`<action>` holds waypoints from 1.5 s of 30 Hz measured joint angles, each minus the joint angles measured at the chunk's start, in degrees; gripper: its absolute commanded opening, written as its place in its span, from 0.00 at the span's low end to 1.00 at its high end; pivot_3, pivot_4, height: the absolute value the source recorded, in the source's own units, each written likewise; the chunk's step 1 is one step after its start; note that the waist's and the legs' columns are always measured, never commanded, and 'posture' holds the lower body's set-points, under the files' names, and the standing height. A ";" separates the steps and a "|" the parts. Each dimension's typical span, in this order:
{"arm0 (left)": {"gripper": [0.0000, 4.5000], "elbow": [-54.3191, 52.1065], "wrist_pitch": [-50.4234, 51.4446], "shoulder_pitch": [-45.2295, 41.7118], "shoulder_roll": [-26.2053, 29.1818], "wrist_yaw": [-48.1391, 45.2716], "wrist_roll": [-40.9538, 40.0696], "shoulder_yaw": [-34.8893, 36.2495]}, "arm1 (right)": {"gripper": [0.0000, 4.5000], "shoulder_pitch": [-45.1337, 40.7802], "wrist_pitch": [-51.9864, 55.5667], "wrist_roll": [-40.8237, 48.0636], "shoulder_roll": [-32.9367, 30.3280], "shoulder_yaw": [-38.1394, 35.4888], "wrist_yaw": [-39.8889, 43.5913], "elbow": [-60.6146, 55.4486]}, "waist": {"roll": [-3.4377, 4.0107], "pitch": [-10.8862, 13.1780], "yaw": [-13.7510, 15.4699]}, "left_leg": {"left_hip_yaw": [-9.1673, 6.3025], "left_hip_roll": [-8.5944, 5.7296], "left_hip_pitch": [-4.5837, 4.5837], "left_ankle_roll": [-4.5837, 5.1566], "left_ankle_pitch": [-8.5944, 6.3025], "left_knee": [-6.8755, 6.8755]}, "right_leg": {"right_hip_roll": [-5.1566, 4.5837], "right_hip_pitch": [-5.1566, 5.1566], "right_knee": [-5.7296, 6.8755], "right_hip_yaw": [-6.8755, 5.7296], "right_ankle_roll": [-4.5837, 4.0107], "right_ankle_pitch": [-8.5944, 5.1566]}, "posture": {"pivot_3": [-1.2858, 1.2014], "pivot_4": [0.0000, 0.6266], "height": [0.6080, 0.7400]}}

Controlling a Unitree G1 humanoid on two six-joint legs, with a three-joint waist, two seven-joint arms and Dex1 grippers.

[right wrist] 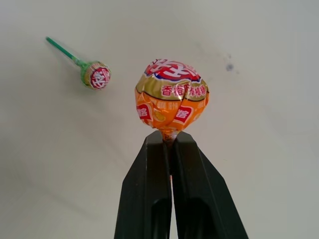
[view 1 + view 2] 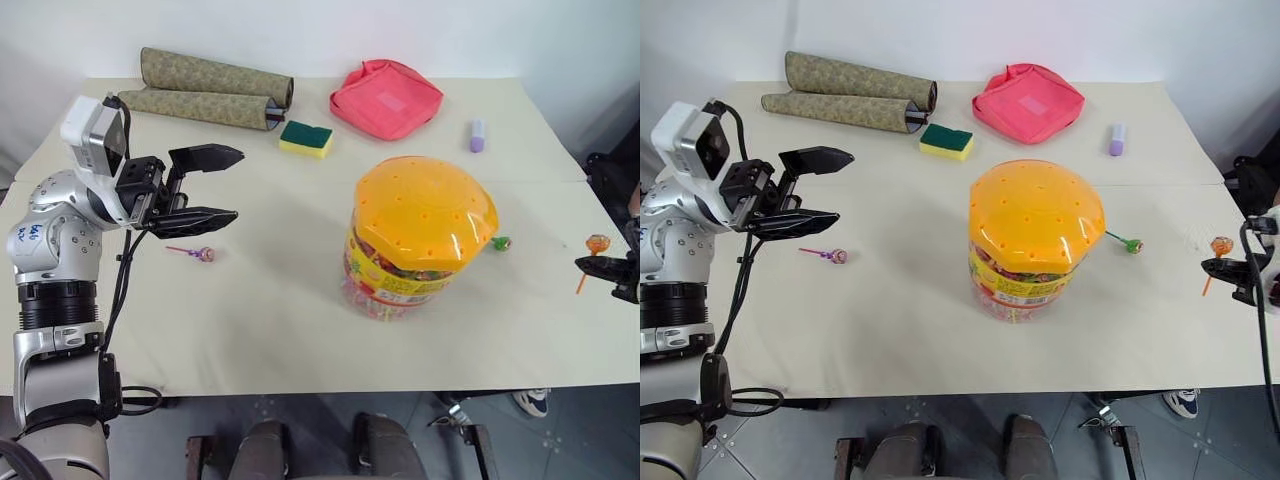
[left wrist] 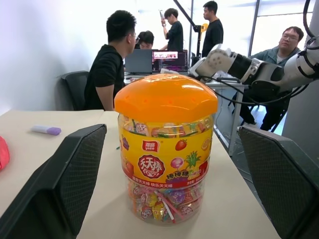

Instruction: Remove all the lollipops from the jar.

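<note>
The jar [image 2: 420,240], a clear tub with a domed orange lid and a yellow-red label, stands upright right of the table's middle, with wrapped sweets inside. My left gripper [image 2: 237,185] hangs open above the table's left side, pointing at the jar [image 3: 167,149] from a distance. At the right table edge my right gripper [image 2: 1210,266] is shut on the stick of the orange lollipop [image 1: 172,99], held well clear of the tabletop. The green lollipop [image 2: 1134,246] lies on the table right of the jar. The purple lollipop [image 2: 205,254] lies below my left gripper.
Along the back stand two rolled mats [image 2: 215,90], a green-yellow sponge [image 2: 306,138], a pink pouch [image 2: 386,97] and a small lilac tube [image 2: 478,135]. Beyond the table's right edge, several people [image 3: 112,64] sit at desks.
</note>
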 measured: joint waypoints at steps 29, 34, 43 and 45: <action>1.00 -5.64 11.61 5.78 5.52 10.96 1.61 -1.20 | 0.99 16.36 -22.65 6.91 1.64 -9.55 29.03 -28.51 | 0.02 0.01 1.48 | -0.08 -0.01 -0.03 0.04 -0.02 0.23 | 0.00 0.11 0.01 -0.02 0.05 0.03 | 0.52 0.24 1.00; 1.00 -3.49 8.85 10.26 9.21 10.62 3.25 0.68 | 0.99 22.01 -36.31 -0.15 1.23 -4.91 37.76 -22.48 | 0.01 0.01 1.45 | -0.07 -0.01 0.00 0.06 -0.03 0.28 | 0.00 0.15 0.00 -0.01 0.08 0.04 | 0.52 0.24 1.00; 1.00 -6.00 5.36 25.57 11.55 11.35 4.39 7.34 | 0.99 23.50 -48.66 -7.19 1.31 -1.05 41.55 -10.72 | 0.01 0.01 1.09 | -0.07 0.05 0.04 0.05 -0.03 0.29 | 0.00 0.16 0.03 -0.01 0.06 0.04 | 0.52 0.24 1.00; 1.00 -8.00 5.26 27.75 11.56 12.01 4.17 9.08 | 0.99 22.99 -49.30 -7.57 1.23 -0.93 41.84 -9.42 | 0.02 0.01 1.33 | -0.07 0.04 0.04 0.06 -0.03 0.30 | -0.01 0.18 0.02 0.00 0.05 0.04 | 0.52 0.24 1.00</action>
